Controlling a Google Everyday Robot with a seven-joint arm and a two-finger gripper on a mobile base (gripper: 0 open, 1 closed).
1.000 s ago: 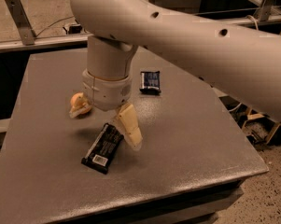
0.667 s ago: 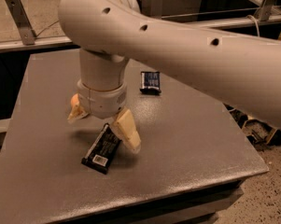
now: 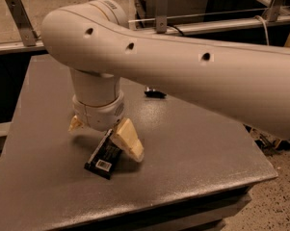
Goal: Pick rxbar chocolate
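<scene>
Camera view: gripper (image 3: 105,141) straddles flat black rxbar chocolate (image 3: 102,156).

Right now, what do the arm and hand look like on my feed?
The arm is a thick, smooth off-white tube with small dark round holes along it. The hand, over the rxbar chocolate, has two tan wedge-shaped fingers. No cables show on it.

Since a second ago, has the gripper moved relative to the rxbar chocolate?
Yes. The gripper has dropped lower, toward the rxbar chocolate, which lies unmoved on the table; its open fingers straddle the bar's upper end.
</scene>
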